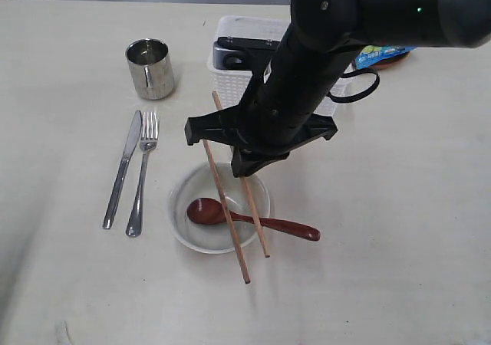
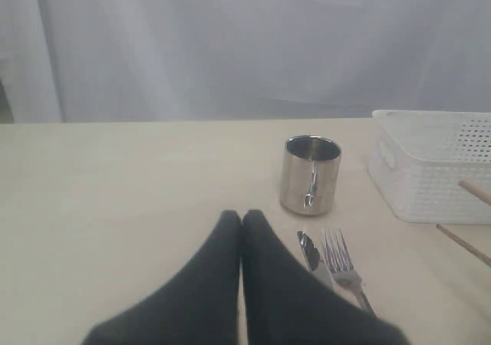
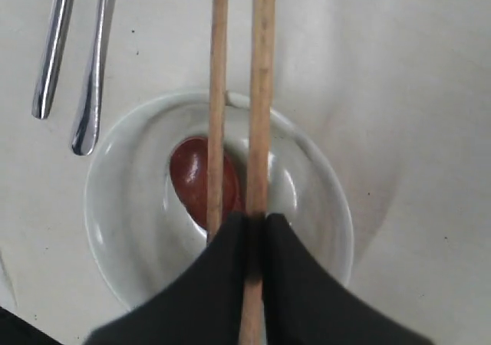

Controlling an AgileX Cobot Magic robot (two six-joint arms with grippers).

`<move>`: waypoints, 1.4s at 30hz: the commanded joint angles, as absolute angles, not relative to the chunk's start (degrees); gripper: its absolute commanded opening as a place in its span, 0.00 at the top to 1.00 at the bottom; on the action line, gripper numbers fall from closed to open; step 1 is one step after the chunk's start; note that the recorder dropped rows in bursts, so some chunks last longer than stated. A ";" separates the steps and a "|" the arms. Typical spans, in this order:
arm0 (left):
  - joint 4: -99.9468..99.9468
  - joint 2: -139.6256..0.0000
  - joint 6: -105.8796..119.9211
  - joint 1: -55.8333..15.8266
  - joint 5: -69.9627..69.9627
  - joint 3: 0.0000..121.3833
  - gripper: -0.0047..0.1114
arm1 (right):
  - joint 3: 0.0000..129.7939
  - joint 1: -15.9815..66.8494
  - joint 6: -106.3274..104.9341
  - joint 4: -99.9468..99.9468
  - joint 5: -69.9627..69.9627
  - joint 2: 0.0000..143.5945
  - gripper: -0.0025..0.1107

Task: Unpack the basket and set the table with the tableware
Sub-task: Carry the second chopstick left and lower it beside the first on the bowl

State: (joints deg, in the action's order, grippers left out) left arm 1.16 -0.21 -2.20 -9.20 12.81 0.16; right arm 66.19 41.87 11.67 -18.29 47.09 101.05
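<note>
Right gripper (image 3: 255, 221) is pinched tight on one of the pale wooden chopsticks (image 1: 230, 207), which span the round white bowl (image 1: 182, 215) mid-table, toward the near edge. A red-brown wooden spoon (image 1: 265, 222) sits in that bowl, handle out over the rim. Steel knife (image 1: 123, 169) and steel fork (image 1: 143, 172) lie side by side toward the left edge, with the small steel cup (image 1: 149, 69) beyond them. The white lattice plastic basket (image 1: 222, 73) stands by the far edge of the cream table (image 1: 399, 207). Left gripper (image 2: 242, 216) has its fingers pressed together, with nothing between them.

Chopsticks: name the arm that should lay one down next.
Right, likely. The right gripper is shut on one chopstick over the bowl; the left gripper is shut, empty.
</note>
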 commanded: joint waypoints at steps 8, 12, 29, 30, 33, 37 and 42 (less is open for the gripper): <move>1.76 0.00 -2.18 -9.26 12.20 0.00 0.96 | 61.85 41.59 6.29 -25.26 43.40 101.03 0.98; 1.76 0.00 -2.18 -9.26 12.20 0.00 0.96 | 61.85 41.59 5.23 -25.42 43.22 101.03 0.98; 1.91 0.00 -2.18 -9.26 12.20 0.00 0.96 | 61.85 41.59 5.99 -25.42 42.08 101.03 0.98; 1.91 0.00 -2.18 -9.26 12.20 0.00 0.96 | 61.85 41.59 5.99 -25.42 42.08 101.03 0.98; 1.91 0.00 -2.18 -9.26 12.20 0.00 0.96 | 61.85 41.59 5.88 -25.32 42.08 101.78 0.98; 1.91 0.00 -2.18 -9.26 12.20 0.00 0.96 | 61.85 41.59 5.76 -25.34 42.08 102.67 0.98; 1.91 0.00 -2.18 -9.26 12.20 0.00 0.96 | 61.85 41.59 5.04 -25.34 42.43 102.25 0.98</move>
